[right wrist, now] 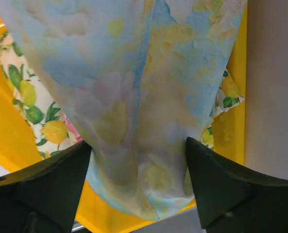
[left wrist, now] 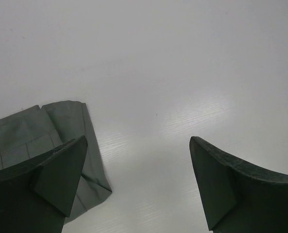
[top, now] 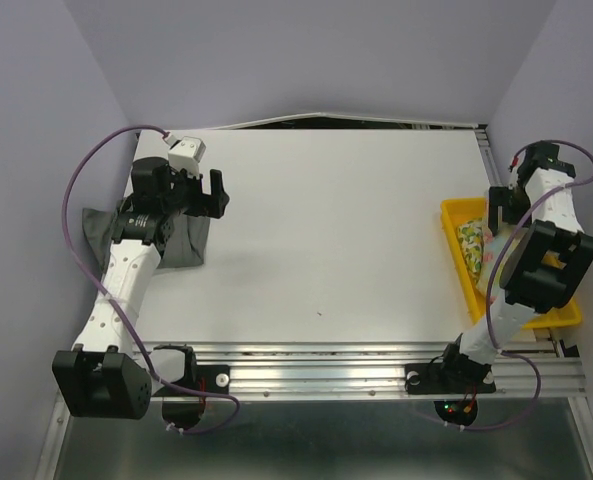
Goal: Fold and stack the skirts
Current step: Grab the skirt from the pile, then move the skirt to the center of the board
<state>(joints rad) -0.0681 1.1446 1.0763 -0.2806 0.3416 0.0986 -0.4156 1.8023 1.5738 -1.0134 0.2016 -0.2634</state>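
Right end effector (right wrist: 138, 143) open astride pastel skirt (right wrist: 134, 87), likely limp and light; pinch a bunched fold. Left end effector (left wrist: 138, 141) open.

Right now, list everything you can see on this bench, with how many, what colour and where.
table: one, white, filling the middle of the overhead view
grey skirt: one, grey, folded, at the table's left edge, partly under the left arm
tray: one, yellow, at the table's right edge
lemon-print skirt: one, pale with yellow and green print, lying in the tray
pastel skirt: one, blue and yellow, over the tray, between the right hand's fingers
arms: two, white and black, bolted at the near edge
left hand: one, dark, open, empty, above the table
right hand: one, dark, open, at the tray
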